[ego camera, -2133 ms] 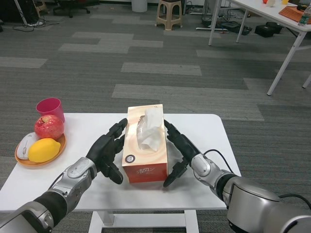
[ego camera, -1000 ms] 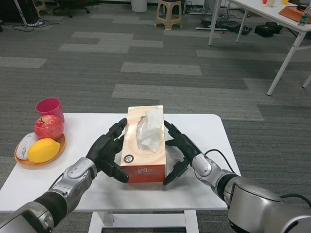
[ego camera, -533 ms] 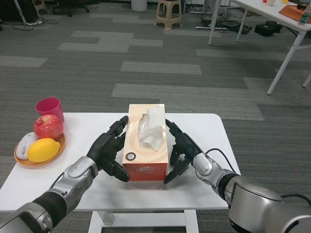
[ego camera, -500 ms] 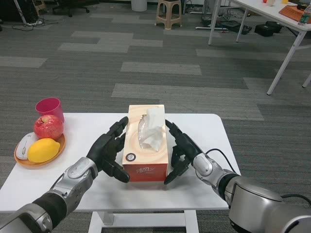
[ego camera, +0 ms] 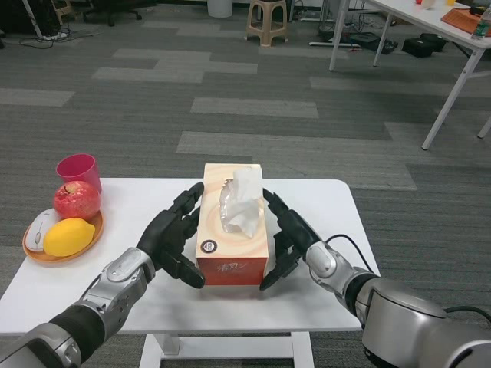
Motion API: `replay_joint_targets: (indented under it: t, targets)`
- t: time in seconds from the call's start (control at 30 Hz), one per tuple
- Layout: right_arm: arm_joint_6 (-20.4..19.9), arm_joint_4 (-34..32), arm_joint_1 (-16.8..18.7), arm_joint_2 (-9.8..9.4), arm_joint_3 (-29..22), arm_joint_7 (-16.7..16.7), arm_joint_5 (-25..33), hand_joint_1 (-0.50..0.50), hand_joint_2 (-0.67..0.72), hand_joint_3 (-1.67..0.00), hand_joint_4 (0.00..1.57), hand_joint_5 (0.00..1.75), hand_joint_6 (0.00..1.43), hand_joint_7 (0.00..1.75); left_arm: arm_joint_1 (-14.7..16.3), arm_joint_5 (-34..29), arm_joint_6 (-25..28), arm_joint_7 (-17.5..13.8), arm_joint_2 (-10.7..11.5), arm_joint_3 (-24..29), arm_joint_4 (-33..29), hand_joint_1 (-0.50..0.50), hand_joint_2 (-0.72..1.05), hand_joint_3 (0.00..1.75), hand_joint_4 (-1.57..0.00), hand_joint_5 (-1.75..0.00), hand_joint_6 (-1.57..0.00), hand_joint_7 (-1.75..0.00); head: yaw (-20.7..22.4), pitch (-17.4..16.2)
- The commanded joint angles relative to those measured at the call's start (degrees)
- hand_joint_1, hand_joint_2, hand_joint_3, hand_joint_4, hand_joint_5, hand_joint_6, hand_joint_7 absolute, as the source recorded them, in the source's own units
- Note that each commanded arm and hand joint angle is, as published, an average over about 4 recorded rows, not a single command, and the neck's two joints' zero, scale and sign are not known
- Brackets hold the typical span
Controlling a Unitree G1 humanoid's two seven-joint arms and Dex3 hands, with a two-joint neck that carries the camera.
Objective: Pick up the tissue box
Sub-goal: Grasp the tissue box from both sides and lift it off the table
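While both robot hands clamp it | tissue box [ego camera: 232, 230] not yet raised versus 2 s ago

- The tissue box [ego camera: 232, 234] sits at the middle of the table [ego camera: 322, 201], its long side running from near edge toward far edge, a tissue [ego camera: 239, 207] standing out of its top.
- The left hand [ego camera: 173, 236] lies against the box's left side; the right hand [ego camera: 287, 239] lies against its right side.
- By the table's left edge sits a plate [ego camera: 54, 254] holding an apple [ego camera: 77, 201], a lemon [ego camera: 69, 236] and a computer mouse [ego camera: 37, 230].
- A cup [ego camera: 79, 172] stands just behind the apple, at the far left corner.
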Motion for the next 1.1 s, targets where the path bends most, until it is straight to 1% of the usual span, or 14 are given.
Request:
replay_joint_targets:
  t: [0.03,0.37,0.47,0.5,0.6,0.7,0.73,0.83,0.9,0.97,1.03,1.07,1.1]
  targets:
    - [-0.84,-1.64,-0.15,1.07,-0.46,0.54,-0.17,-0.42,-0.29,-0.16,1.37,1.36,0.06,0.28,-0.02,0.67,-0.1,-1.33,-0.89,-0.44,-2.51,0.5,-0.37,0.0,0.0,-0.21,0.0,0.0,0.02,0.07]
    - [-1.08,-3.14,0.24,0.9,-1.25,0.57,-0.17,-0.42,-0.29,-0.16,1.34,1.36,0.06,0.28,0.18,0.67,-0.1,-1.31,-0.6,0.38,-4.36,0.5,-0.37,0.0,0.0,-0.21,0.0,0.0,0.16,0.21]
    - [-1.17,-3.6,0.4,0.79,-1.58,0.63,-0.19,-0.42,-0.3,-0.16,1.34,1.36,0.06,0.28,0.27,0.67,-0.1,-1.31,-0.51,0.75,-4.89,0.5,-0.37,0.0,0.0,-0.28,0.0,0.0,0.16,0.21]
    - [-1.17,-3.71,0.44,0.74,-1.71,0.63,-0.21,-0.42,-0.32,-0.16,1.34,1.36,0.05,0.28,0.29,0.67,-0.1,-1.31,-0.49,0.82,-5.0,0.5,-0.37,0.0,0.0,-0.28,0.0,0.0,0.38,0.27]
    - [-1.17,-4.61,0.77,0.48,-2.59,0.72,-0.19,-0.42,-0.35,-0.16,1.34,1.36,0.04,0.28,0.4,0.67,-0.1,-1.31,-0.27,1.19,-5.55,0.5,-0.37,0.0,0.0,-0.21,0.0,0.0,0.72,0.36]
    - [-1.17,-5.42,1.03,0.28,-3.36,0.81,-0.19,-0.42,-0.35,-0.16,1.32,1.38,0.04,0.28,0.42,0.67,-0.1,-1.31,-0.07,1.45,-5.88,0.5,-0.37,0.0,0.0,-0.28,0.0,0.0,0.59,0.46]
    - [-1.17,-5.6,1.1,0.26,-3.51,0.81,-0.21,-0.42,-0.35,-0.16,1.31,1.38,0.03,0.28,0.42,0.67,-0.1,-1.31,-0.05,1.52,-5.92,0.5,-0.37,0.0,0.0,-0.28,0.0,0.0,0.54,0.5]
    - [-1.24,-6.96,1.52,-0.07,-4.76,0.85,-0.26,-0.42,-0.37,-0.16,1.28,1.41,0.03,0.28,0.35,0.67,-0.1,-1.31,0.06,1.91,-6.12,0.5,-0.37,0.0,0.0,-0.21,0.0,0.0,0.43,0.51]
    - [-1.26,-7.86,1.78,-0.33,-5.62,0.9,-0.26,-0.42,-0.4,-0.16,1.28,1.45,0.03,0.28,0.33,0.67,-0.1,-1.31,0.08,2.22,-6.32,0.5,-0.37,0.0,0.0,-0.26,0.0,0.0,0.52,0.5]
    - [-1.26,-8.3,1.91,-0.47,-6.15,0.9,-0.26,-0.42,-0.41,-0.18,1.27,1.45,0.02,0.28,0.33,0.67,-0.1,-1.31,0.08,2.4,-6.49,0.5,-0.37,0.0,0.0,-0.26,0.0,0.0,0.55,0.49]
    - [-1.22,-8.63,1.98,-0.62,-6.37,0.94,-0.26,-0.42,-0.41,-0.22,1.26,1.45,0.01,0.28,0.33,0.67,-0.1,-1.31,0.08,2.53,-6.62,0.5,-0.37,0.0,0.0,-0.21,0.0,0.0,0.45,0.48]
    - [-1.22,-8.85,2.0,-0.73,-6.5,1.03,-0.26,-0.42,-0.41,-0.24,1.26,1.45,0.0,0.28,0.33,0.67,-0.1,-1.31,0.08,2.6,-6.69,0.5,-0.37,0.0,0.0,-0.21,0.0,0.0,0.44,0.5]
    - [-1.22,-9.07,2.02,-0.84,-6.63,1.12,-0.26,-0.42,-0.41,-0.22,1.26,1.45,0.01,0.28,0.33,0.67,-0.1,-1.31,0.08,2.66,-6.76,0.5,-0.37,0.0,0.0,-0.23,0.0,0.0,0.44,0.53]
